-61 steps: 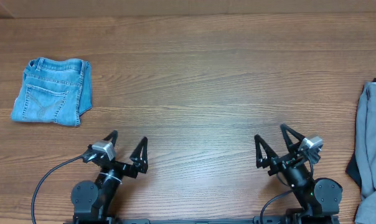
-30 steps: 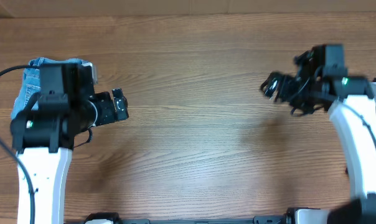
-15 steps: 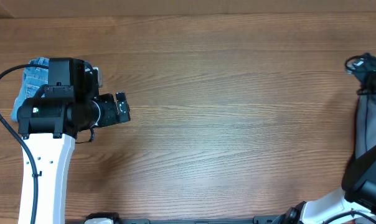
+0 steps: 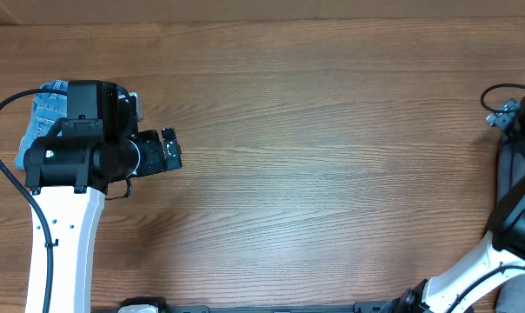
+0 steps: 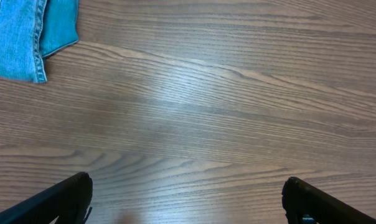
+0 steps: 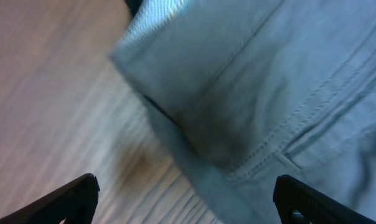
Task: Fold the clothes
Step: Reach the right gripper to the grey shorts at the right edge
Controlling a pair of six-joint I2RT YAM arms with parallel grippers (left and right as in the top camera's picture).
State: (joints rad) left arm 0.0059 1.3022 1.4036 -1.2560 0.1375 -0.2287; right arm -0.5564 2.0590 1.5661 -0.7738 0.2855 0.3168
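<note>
The left end effector is released, its fingers spread wide over bare desk. The light-blue denim shorts lie ahead of it and off to its left, well clear of both fingers. The right end effector is released too (the view is blurred) and hovers over the grey shorts, whose stitched edge lies ahead of it, between its fingers.
</note>
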